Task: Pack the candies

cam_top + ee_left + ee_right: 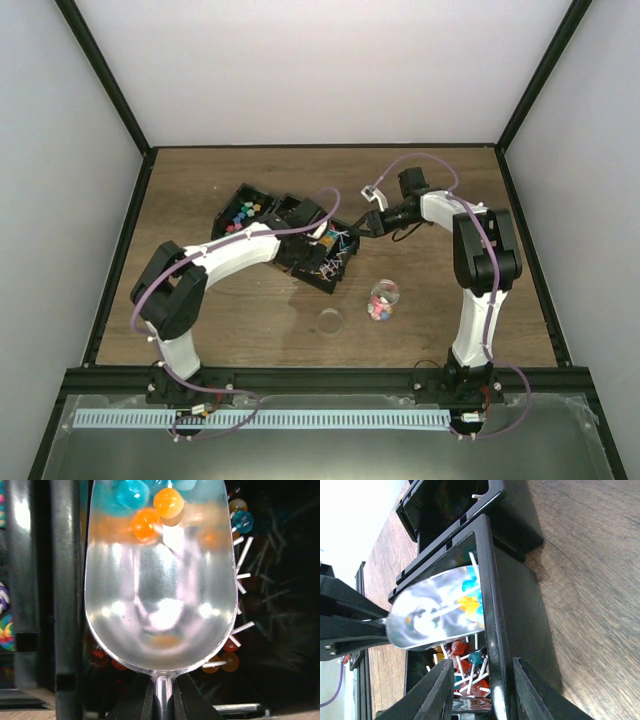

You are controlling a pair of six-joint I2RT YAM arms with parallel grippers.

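Your left tool (pixel 161 702) is shut tight on the handle of the silver scoop (pixel 160 605), and orange and blue candies (pixel 148 524) sit at its tip, inside the black box (pixel 520 615) near the middle of the surface (pixel 590 555). Your right tool (pixel 484 692) is part way open, with one finger on each side of that box's wall.

Wooden table (pixel 230 335), plain white walls (pixel 320 70)

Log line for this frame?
left gripper: shut on scoop | scoop: candies inside | right gripper: straddles bin wall
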